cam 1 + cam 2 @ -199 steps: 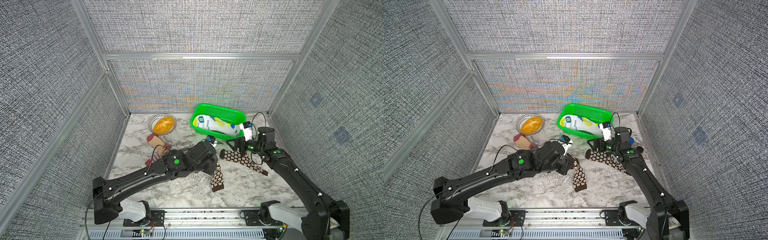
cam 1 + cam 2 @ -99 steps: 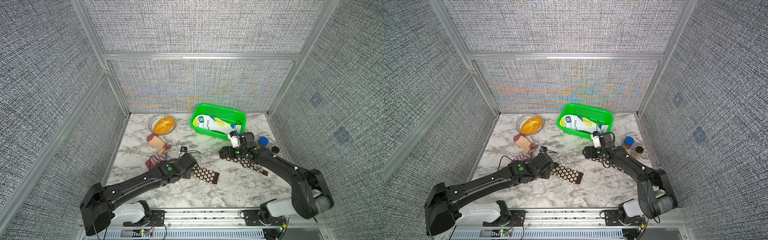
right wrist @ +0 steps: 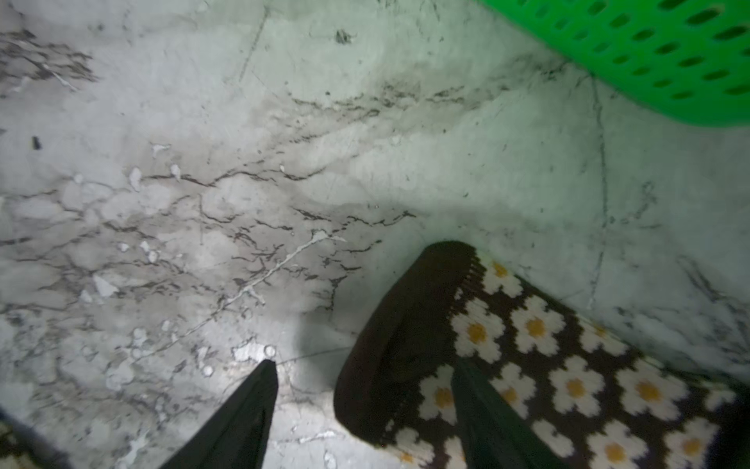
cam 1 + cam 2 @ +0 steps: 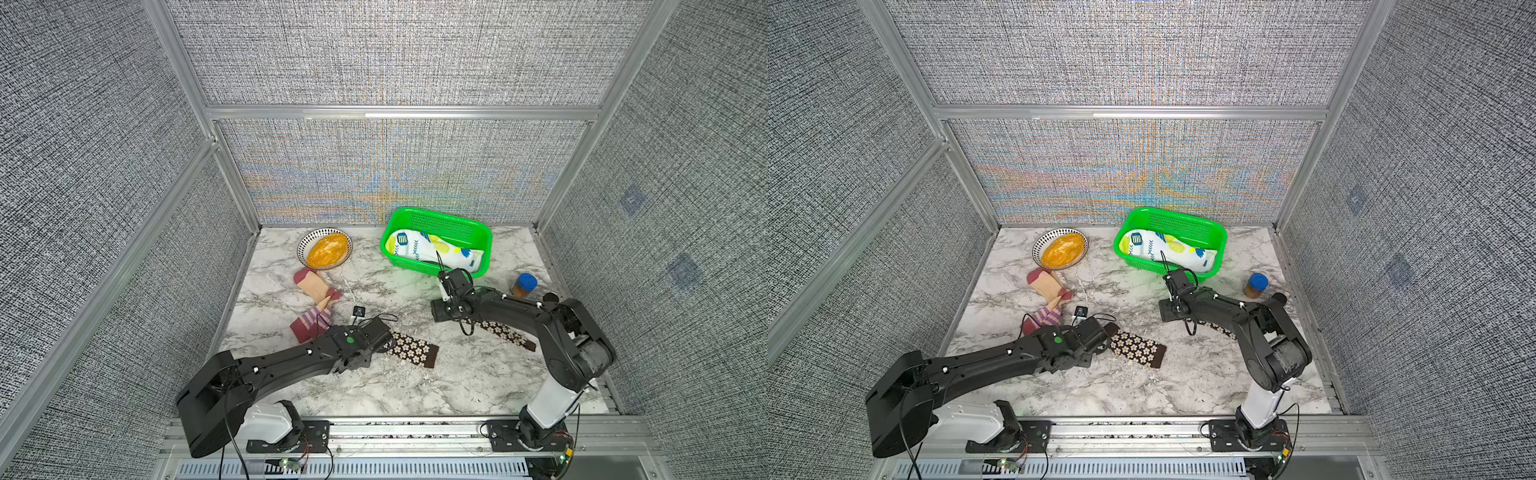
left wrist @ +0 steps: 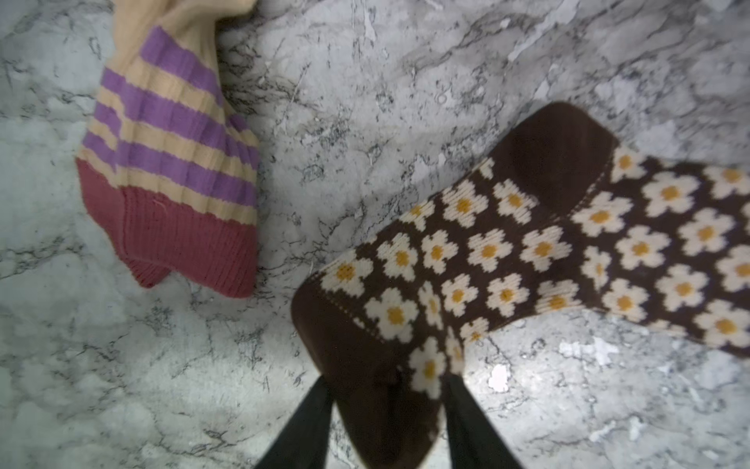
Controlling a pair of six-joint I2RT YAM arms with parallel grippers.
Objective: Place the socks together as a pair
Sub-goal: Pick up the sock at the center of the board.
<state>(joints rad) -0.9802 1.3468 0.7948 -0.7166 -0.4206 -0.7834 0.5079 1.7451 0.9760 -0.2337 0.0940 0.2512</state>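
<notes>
1. left gripper [image 5: 388, 379] spread, straddling the dark end of one daisy sock [image 4: 411, 347]. The sock lies flat on the surface [image 4: 415, 395], well off the green basket [image 4: 444, 226], long axis pointing toward the right arm [image 4: 511, 307].
2. right gripper [image 3: 364, 361] spread over the mate sock [image 4: 503, 330]'s end, near the basket.
3. pair well apart.

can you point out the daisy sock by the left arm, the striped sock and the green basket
daisy sock by the left arm [image 4: 411, 348]: in a top view, on its flowered middle.
striped sock [image 5: 174, 162]: left wrist view, on the purple stripes.
green basket [image 4: 444, 226]: in a top view, on its far wall.
</notes>
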